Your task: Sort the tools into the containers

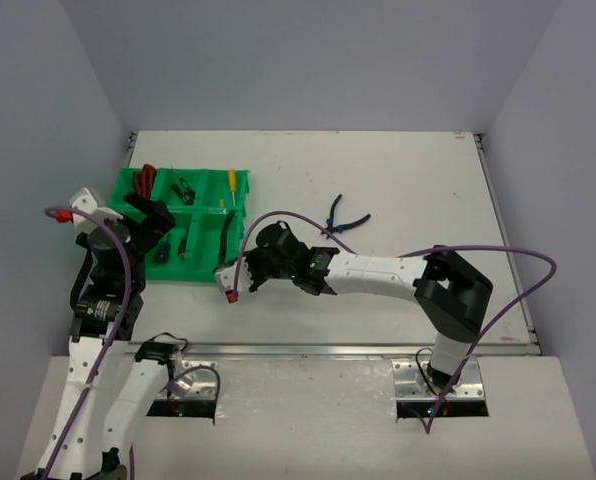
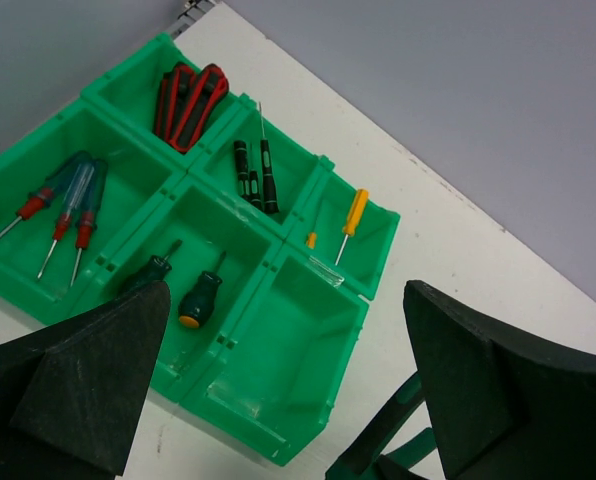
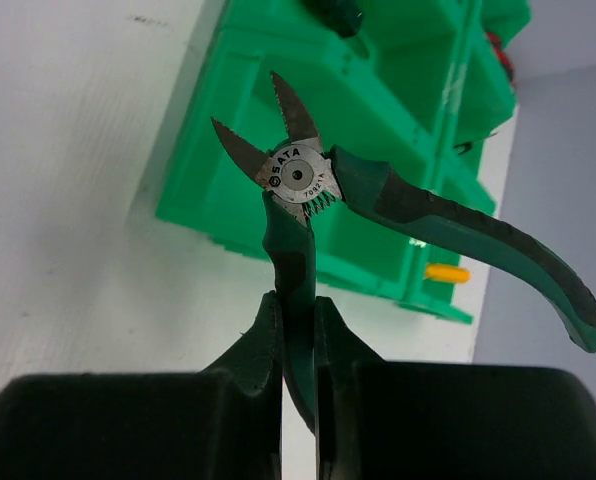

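White worktop point(image 1: 408, 180), grey walls; the green tray point(image 1: 203, 272) sits at the far left. On the right side of it, the right gripper point(image 3: 298, 310) is clamped on one handle of the green cutters point(image 3: 378, 200). Their other handle splays free and the blades are parted. The cutters' long axis runs straight out from that gripper toward the tray's near right compartment. Blade tips are short of its outer wall or just over it, cannot tell which. A bare compartment point(image 2: 293, 345) lies directly ahead; red pliers point(image 2: 188, 95) fill the far left one. The left gripper point(image 2: 288, 295) hangs wide open above the tray, holding nothing. Blue pliers point(image 1: 346, 215) lie loose, well right. Likely next: carry forward, release.
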`<state>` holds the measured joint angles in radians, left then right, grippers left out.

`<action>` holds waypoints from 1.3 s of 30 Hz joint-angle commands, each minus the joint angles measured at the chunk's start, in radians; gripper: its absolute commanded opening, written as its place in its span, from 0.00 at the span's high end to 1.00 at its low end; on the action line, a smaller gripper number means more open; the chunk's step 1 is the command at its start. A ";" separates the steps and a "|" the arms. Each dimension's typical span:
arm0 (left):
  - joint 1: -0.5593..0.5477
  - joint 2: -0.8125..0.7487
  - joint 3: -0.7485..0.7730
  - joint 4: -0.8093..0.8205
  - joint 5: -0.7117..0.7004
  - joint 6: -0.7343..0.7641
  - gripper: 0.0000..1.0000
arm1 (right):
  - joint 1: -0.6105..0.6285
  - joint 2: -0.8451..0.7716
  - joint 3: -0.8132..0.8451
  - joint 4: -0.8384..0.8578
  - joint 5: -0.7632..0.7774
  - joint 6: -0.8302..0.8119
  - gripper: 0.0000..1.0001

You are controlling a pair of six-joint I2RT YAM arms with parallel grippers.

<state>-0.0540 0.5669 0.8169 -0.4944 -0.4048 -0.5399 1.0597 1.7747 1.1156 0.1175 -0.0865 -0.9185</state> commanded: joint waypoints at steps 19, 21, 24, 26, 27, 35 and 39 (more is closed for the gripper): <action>-0.018 -0.093 -0.027 -0.058 -0.220 -0.004 0.00 | -0.037 0.337 0.353 0.264 -0.135 -0.208 1.00; -0.022 -0.094 -0.030 -0.054 -0.210 0.000 0.00 | -0.045 0.348 0.355 0.274 -0.122 -0.208 0.99; -0.024 -0.092 -0.037 -0.045 -0.192 0.007 0.00 | -0.055 0.357 0.357 0.282 -0.114 -0.201 0.94; -0.025 -0.093 -0.038 -0.042 -0.189 0.008 0.00 | -0.060 0.361 0.357 0.286 -0.103 -0.208 0.92; -0.026 -0.093 -0.038 -0.041 -0.188 0.008 0.00 | -0.062 0.363 0.356 0.290 -0.094 -0.216 0.92; -0.026 -0.094 -0.042 -0.035 -0.175 0.011 0.00 | -0.064 0.364 0.346 0.327 0.019 -0.290 0.93; -0.026 -0.095 -0.042 -0.033 -0.172 0.013 0.00 | -0.063 0.364 0.324 0.341 0.021 -0.308 0.91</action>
<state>-0.0719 0.4774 0.7769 -0.5680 -0.5869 -0.5388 0.9962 2.1616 1.4250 0.3318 -0.0971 -1.1801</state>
